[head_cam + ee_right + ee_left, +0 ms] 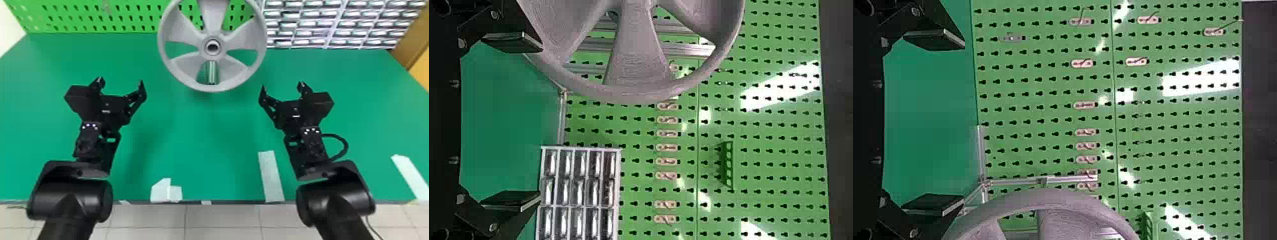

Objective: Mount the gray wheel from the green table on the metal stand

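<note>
Green tabletop [204,143], gray wheel [205,51] upright on the metal stand [211,71], by the looks of it.
Left gripper [121,81] and right gripper [282,85] both have their fingers wide, nothing in them. Wheel's probably stiff, lightish plastic, maybe a bit slick. If it needs a nudge, I'd take the rim from both sides, evenly, and go easy on the spokes.
</note>
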Tool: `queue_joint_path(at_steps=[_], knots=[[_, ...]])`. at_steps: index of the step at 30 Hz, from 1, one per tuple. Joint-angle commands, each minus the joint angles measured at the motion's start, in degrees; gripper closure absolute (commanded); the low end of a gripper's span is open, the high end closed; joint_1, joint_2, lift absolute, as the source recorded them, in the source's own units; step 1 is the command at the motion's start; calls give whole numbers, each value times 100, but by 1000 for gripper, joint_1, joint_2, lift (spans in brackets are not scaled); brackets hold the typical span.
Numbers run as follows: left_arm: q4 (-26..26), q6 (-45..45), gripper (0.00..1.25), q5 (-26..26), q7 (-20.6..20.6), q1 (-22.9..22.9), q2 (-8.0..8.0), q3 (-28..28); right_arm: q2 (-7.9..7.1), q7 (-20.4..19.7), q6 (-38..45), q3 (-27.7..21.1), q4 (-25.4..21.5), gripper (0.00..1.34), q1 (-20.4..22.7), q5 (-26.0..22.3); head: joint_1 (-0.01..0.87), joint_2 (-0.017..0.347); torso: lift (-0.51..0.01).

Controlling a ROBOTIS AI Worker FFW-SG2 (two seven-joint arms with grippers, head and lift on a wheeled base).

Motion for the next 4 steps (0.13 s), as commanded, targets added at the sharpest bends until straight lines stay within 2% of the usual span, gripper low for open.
queue_joint_path(at_steps=[1,4], knots=[[0,-7,190,16,8,-1,0,-8,6,0,-17,-16,0,242,0,1,867,52,-100],[0,-16,190,16,26,-10,0,-8,6,0,-25,-25,0,242,0,1,867,52,-100]])
